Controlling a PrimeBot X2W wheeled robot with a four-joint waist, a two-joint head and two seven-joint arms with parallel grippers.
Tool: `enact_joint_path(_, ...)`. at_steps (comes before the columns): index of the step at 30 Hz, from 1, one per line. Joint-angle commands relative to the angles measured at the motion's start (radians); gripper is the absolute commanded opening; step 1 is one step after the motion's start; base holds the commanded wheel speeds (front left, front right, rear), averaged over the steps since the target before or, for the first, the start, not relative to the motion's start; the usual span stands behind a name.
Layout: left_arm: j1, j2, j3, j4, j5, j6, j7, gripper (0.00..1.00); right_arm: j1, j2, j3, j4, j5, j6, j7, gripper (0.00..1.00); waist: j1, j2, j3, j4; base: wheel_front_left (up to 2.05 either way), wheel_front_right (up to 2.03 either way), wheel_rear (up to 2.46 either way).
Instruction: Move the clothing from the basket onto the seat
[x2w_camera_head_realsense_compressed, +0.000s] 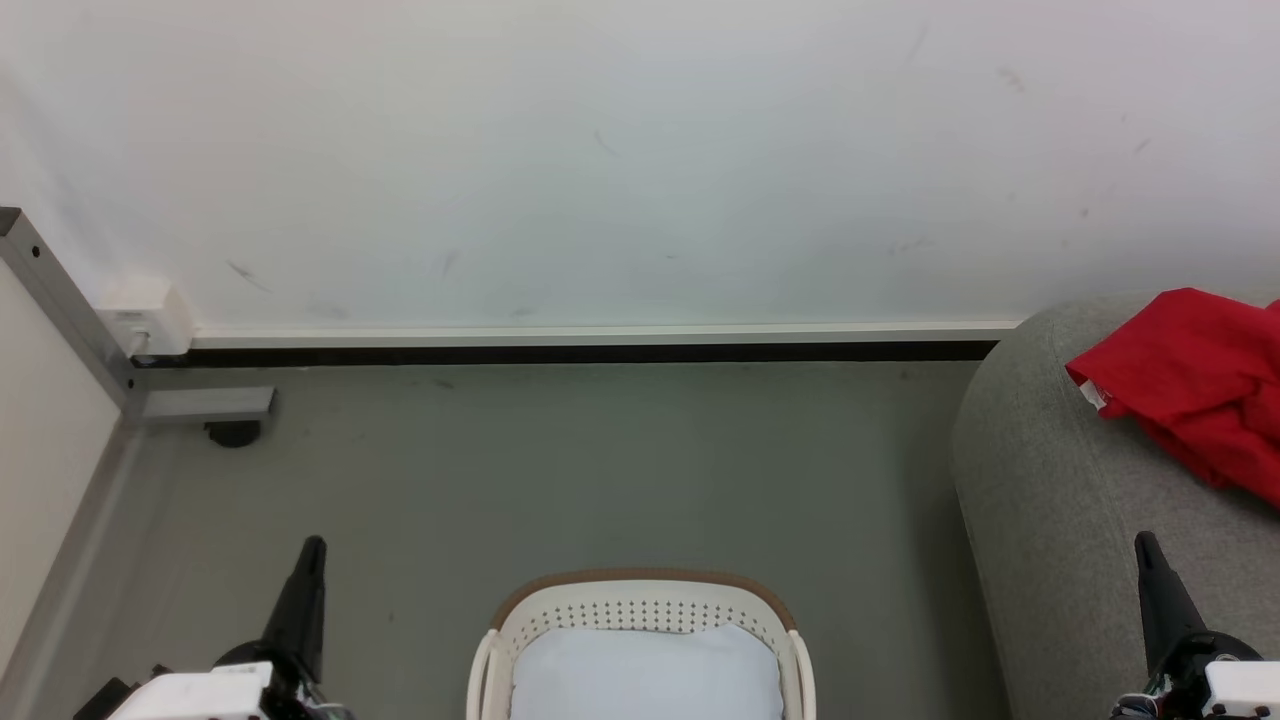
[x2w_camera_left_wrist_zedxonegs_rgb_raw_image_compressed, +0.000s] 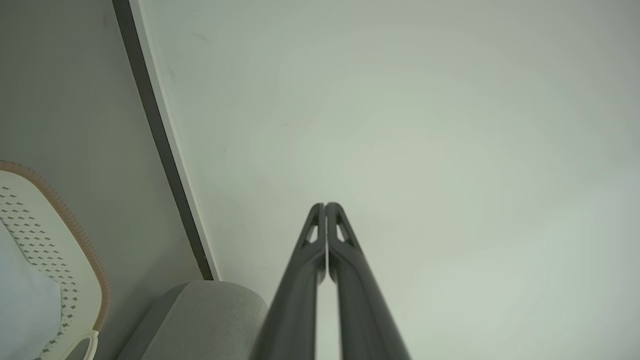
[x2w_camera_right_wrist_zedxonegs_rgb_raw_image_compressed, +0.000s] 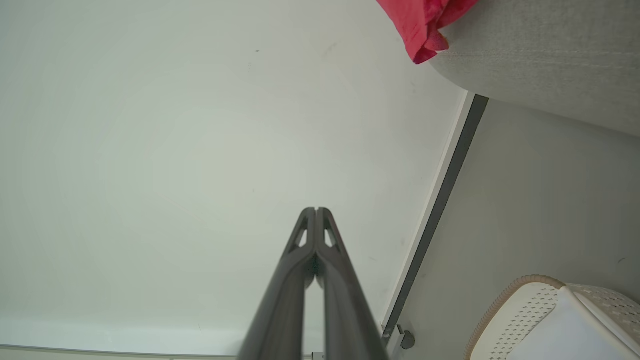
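Red clothing (x2w_camera_head_realsense_compressed: 1195, 385) crumpled on the grey seat (x2w_camera_head_realsense_compressed: 1040, 520) at far right, cream basket (x2w_camera_head_realsense_compressed: 640, 608) near centre on the floor (x2w_camera_head_realsense_compressed: 600, 470) holding a pale white bundle (x2w_camera_head_realsense_compressed: 645, 675), left hand (x2w_camera_left_wrist_zedxonegs_rgb_raw_image_compressed: 325, 206) and right hand (x2w_camera_right_wrist_zedxonegs_rgb_raw_image_compressed: 316, 210) both pinched together, empty, pointing at the wall (x2w_camera_head_realsense_compressed: 600, 150)

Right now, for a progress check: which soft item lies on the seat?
The red clothing, lying on the grey seat; the pale item sits inside the basket.
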Motion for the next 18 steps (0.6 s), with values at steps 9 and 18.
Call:
enact_joint_path(9, -0.009, 0.003, 0.003, -0.002, -0.013, 0.001, 0.004, 0.0, -0.012, -0.004, -0.005, -0.003, 0.0, -0.002, 0.001, 0.0, 0.0, 0.0, 0.0, 0.0, 0.0, 0.0, 0.0)
enact_joint_path(18, -0.009, 0.003, 0.003, -0.002, -0.013, 0.001, 0.004, 0.0, -0.012, -0.004, -0.005, -0.003, 0.0, -0.002, 0.002, 0.0, 0.0, 0.0, 0.0, 0.0, 0.0, 0.0, 0.0)
